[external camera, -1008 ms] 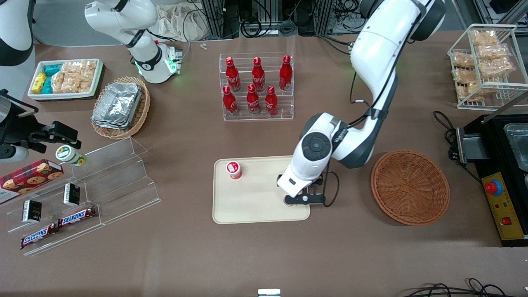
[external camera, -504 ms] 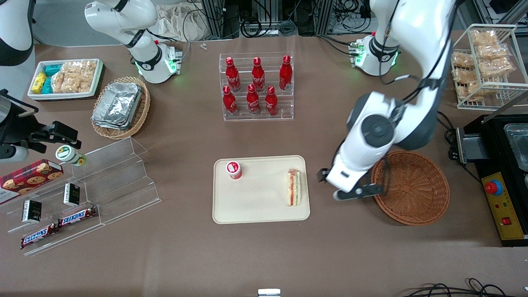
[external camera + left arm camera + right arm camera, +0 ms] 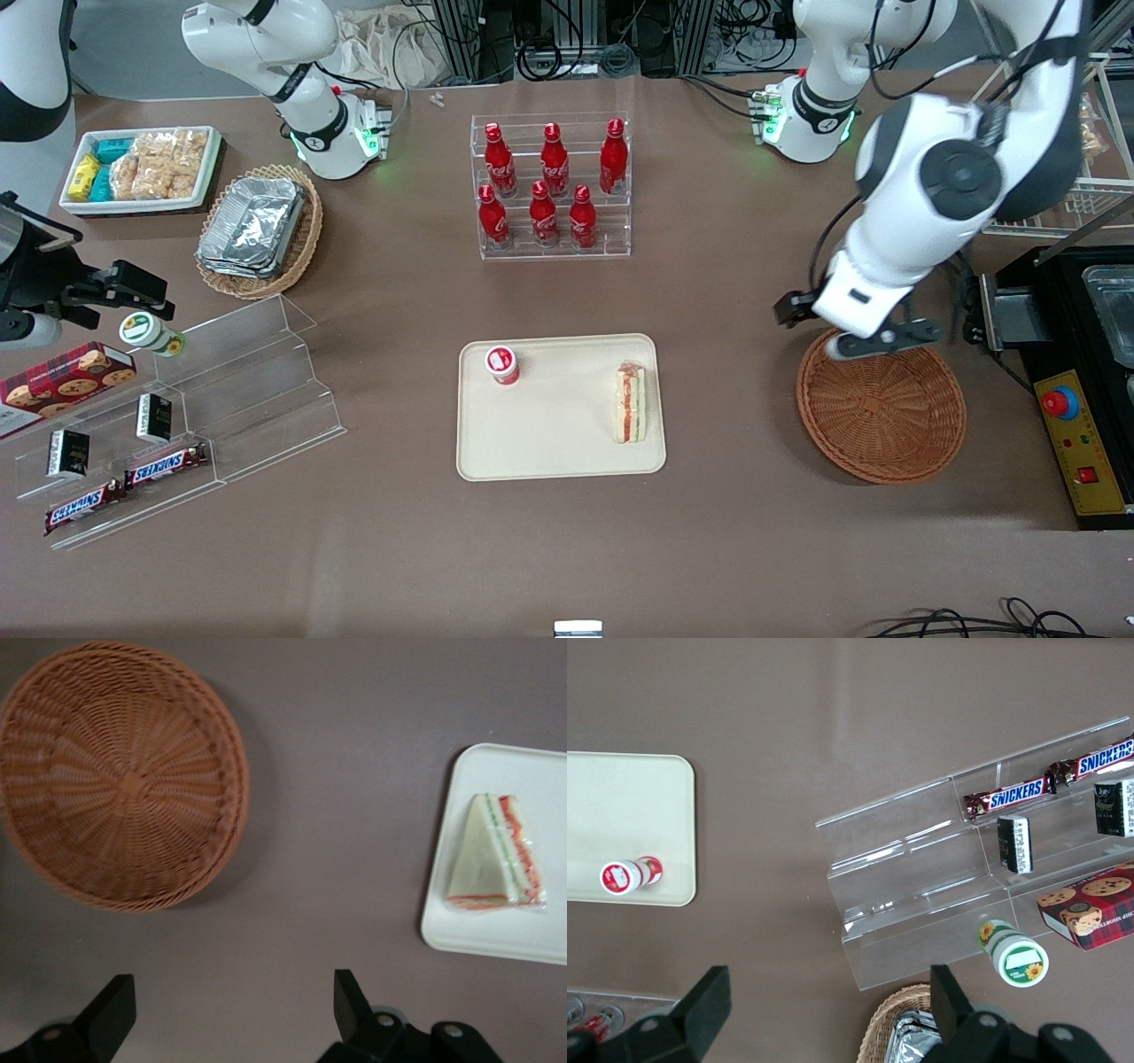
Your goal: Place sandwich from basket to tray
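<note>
My fingers (image 3: 229, 1014) hang spread wide and empty above the basket (image 3: 881, 403) rim; the sandwich (image 3: 631, 404), soft, light, slick-wrapped, lies on the tray (image 3: 549, 443), best pinched gently across its flat bread faces.

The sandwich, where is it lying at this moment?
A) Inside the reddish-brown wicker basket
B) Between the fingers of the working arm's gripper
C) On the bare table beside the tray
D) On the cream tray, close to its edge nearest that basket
D: the sandwich lies on the tray by that edge; the basket holds nothing, and the gripper hangs open above the basket's rim.
</note>
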